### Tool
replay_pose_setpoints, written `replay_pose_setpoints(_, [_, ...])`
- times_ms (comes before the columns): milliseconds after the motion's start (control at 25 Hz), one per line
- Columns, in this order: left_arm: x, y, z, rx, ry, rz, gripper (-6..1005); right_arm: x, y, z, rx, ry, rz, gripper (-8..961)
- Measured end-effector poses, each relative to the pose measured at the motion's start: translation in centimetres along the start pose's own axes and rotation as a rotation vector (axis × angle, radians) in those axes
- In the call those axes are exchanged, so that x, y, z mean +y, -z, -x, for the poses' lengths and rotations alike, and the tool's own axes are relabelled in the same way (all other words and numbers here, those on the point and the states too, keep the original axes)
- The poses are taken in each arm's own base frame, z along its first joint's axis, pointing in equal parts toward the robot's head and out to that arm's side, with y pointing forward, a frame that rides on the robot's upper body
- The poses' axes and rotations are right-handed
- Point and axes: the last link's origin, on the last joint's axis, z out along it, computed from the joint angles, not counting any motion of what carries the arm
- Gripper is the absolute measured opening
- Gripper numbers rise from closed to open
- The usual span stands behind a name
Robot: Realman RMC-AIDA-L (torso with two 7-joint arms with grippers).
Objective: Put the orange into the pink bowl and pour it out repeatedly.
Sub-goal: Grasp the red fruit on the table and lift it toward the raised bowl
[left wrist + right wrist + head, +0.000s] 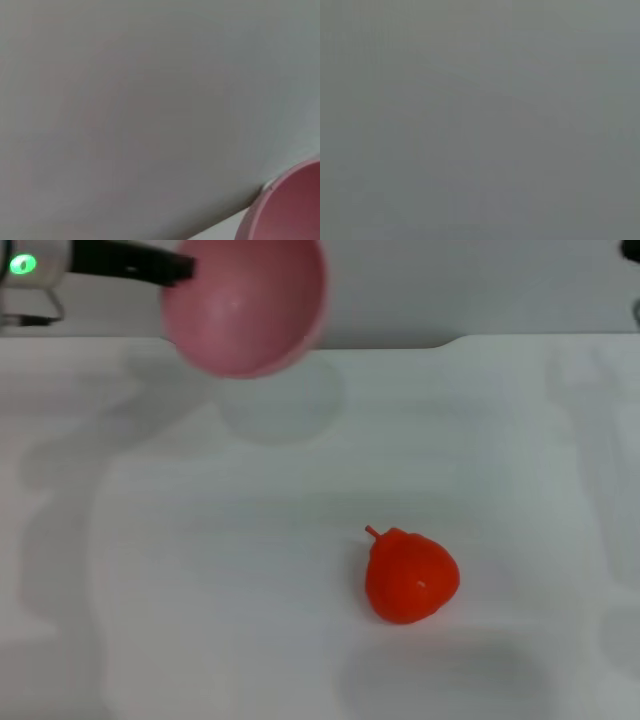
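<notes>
White table (250, 540) spans view, pale wall band behind far edge. Left gripper (180, 270) at far left, raised, dark fingers clamped on rim of pink bowl (245, 305); bowl tipped, opening facing camera, empty, off surface. One orange (410, 577) lies on table, right of centre, well apart from bowl. One bowl, one orange. Right gripper unseen.

The pink bowl (245, 305) is getting cut off by the top edge in the head view, so its upper rim isn't showing. The left gripper (178, 270) is mostly running off the upper left corner, and I can see its fingers are clamped on the rim of the bowl. In the left wrist view only a corner slice of the bowl (292, 210) is peeking in. The right wrist view is showing plain grey blur.
</notes>
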Motion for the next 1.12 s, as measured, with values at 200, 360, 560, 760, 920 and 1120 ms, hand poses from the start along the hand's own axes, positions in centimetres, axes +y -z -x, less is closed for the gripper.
replay_pose_setpoints(200, [-2.7,2.0,1.4,-0.008,0.063,-0.071,41,0.5,-2.4,-0.7,0.192,-0.034,0.037,517])
replay_pose_setpoints(360, [-3.2,2.3,2.5,-0.024,0.081,-0.082,41,1.3,-4.5,-0.9,0.404,-0.038,0.110,516])
replay_pose_setpoints(560, [-3.4,2.3,3.4,-0.037,0.092,-0.087,41,4.2,-6.8,0.3,0.664,0.063,0.290,514])
replay_pose_setpoints(760, [-3.3,2.3,3.6,-0.043,0.097,-0.083,41,7.9,-6.1,2.6,0.847,0.188,0.581,512])
replay_pose_setpoints(920, [-3.3,2.3,3.7,-0.044,0.099,-0.083,41,9.6,-4.6,4.1,0.988,0.213,0.810,510])
replay_pose_setpoints(1120, [-3.3,2.2,4.1,-0.059,0.101,-0.079,41,10.0,-2.8,3.5,1.168,0.387,0.896,508])
